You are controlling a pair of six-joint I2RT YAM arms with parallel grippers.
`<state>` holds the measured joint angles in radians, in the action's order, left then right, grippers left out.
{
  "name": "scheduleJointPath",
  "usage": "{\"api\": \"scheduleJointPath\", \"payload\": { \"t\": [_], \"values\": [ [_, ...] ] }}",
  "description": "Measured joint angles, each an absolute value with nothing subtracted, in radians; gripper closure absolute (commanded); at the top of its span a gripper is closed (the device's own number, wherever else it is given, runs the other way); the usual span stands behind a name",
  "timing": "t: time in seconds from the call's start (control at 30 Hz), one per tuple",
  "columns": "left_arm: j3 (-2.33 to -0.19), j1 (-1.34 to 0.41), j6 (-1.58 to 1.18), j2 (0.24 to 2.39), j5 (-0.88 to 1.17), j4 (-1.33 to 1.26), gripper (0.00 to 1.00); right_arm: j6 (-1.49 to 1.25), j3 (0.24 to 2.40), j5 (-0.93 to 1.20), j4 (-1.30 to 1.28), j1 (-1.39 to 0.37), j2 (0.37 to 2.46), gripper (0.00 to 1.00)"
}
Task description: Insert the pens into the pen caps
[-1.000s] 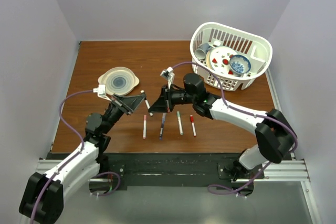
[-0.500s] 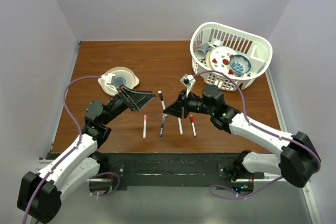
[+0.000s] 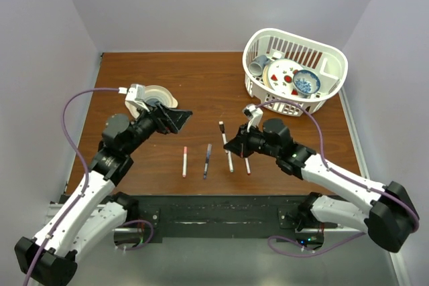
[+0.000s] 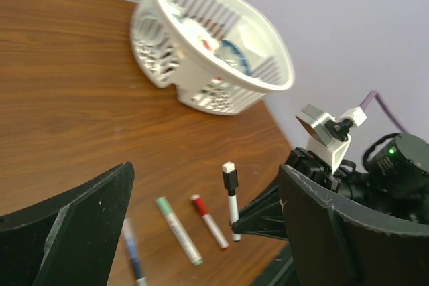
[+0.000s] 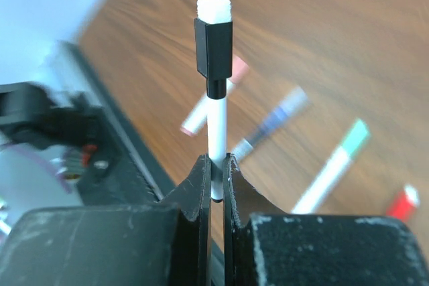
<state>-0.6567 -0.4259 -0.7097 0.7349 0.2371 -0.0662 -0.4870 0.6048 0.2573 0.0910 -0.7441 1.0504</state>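
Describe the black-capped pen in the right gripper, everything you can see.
The black-capped pen is slim: a white, plastic-looking barrel, a squarish black cap fitted on, a white pad on the cap's end. The right gripper pinches its lower barrel between shut fingers, and the capped end sticks straight out beyond them. It appears held clear of the table; only the fingers touch it.

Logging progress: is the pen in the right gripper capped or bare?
Capped. A black cap sits on the upper end of the white pen, which the right gripper pinches near its lower end.
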Motion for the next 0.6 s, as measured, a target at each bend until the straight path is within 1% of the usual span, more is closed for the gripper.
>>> {"api": "scheduleJointPath", "payload": {
  "t": [0.17, 0.3, 0.43, 0.57, 0.6],
  "values": [
    [-0.689, -0.426, -0.559, 0.691, 0.072, 0.123, 0.07, -0.57, 0.606, 0.106, -0.073, -0.744, 1.179, 1.0],
    [-0.671, -0.426, -0.472, 0.645, -0.051, 0.21, 0.07, -0.604, 0.619, -0.004, -0.185, -0.744, 1.255, 1.0],
    [-0.656, -0.426, -0.429, 0.631, -0.095, 0.256, 0.07, -0.621, 0.633, -0.059, -0.223, -0.744, 1.311, 1.0],
    [-0.656, -0.426, -0.407, 0.635, -0.117, 0.276, 0.07, -0.648, 0.638, -0.06, -0.225, -0.744, 1.351, 0.9],
    [-0.656, -0.426, -0.403, 0.634, -0.12, 0.279, 0.07, -0.656, 0.638, -0.058, -0.226, -0.744, 1.354, 0.82]
  ]
}}
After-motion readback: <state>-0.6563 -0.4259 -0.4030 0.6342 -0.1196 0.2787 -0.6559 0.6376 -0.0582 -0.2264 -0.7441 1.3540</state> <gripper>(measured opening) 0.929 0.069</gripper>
